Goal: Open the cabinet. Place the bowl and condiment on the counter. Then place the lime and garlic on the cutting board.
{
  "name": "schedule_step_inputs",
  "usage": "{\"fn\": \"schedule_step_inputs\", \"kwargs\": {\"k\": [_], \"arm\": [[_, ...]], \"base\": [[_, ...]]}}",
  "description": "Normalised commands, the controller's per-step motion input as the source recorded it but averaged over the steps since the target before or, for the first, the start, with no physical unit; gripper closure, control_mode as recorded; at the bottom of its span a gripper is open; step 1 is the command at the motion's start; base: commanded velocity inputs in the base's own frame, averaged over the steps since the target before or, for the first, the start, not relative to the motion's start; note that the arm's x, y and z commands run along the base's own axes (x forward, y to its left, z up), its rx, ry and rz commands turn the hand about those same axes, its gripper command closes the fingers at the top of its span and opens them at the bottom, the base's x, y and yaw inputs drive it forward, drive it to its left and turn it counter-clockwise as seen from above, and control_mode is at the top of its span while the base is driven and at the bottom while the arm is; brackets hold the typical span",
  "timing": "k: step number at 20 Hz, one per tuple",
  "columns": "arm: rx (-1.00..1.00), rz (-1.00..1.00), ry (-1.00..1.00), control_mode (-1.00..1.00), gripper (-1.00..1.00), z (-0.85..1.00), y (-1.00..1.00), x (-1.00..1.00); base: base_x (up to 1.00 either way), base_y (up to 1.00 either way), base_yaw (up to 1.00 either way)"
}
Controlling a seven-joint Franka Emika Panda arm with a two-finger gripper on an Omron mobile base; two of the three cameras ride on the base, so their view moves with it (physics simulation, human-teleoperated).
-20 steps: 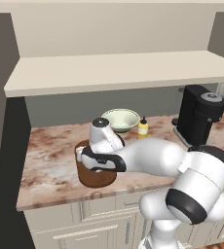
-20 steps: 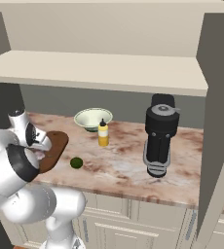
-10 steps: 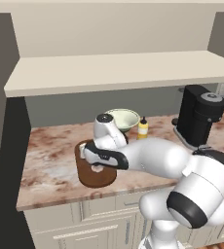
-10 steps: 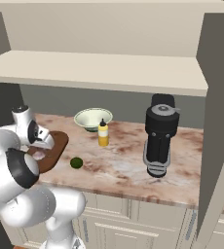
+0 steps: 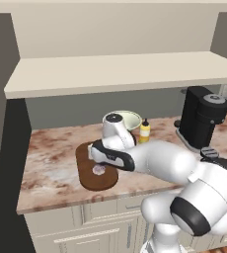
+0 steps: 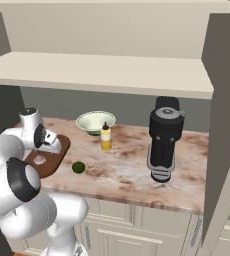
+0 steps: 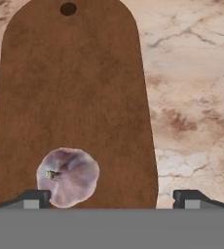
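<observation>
**Pincer open over the board, lime not yet placed**

Pincer (image 7: 111,197) hangs with its jaws spread wide and empty above the dark brown oval wooden cutting board (image 7: 75,87). The whitish-pink garlic bulb (image 7: 68,177) lies on the board, near one fingertip (image 7: 33,198); a sideways move could knock it off. The small round dark green lime (image 6: 78,167) waits on the mottled marble-look counter (image 6: 132,170) beside the board and may roll when grasped.

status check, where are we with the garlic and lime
Gripper open above cutting board. Garlic on board, released. Lime on counter beside the board. Nothing blocking.
</observation>
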Motion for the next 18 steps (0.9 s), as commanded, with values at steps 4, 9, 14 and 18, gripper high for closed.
{"fn": "schedule_step_inputs", "kwargs": {"k": [4,9,14,18], "arm": [[0.00,-0.01,0.00,-1.00,-1.00,0.00,-0.30,0.00],[0.00,-0.01,0.00,-1.00,-1.00,0.00,-0.28,0.00],[0.00,-0.01,0.00,-1.00,-1.00,0.00,-0.32,0.00],[0.00,-0.02,0.00,-1.00,-1.00,0.00,-0.32,0.00]], "base": [[0.00,0.00,0.00],[0.00,0.00,0.00],[0.00,0.00,0.00],[0.00,0.00,0.00]]}}
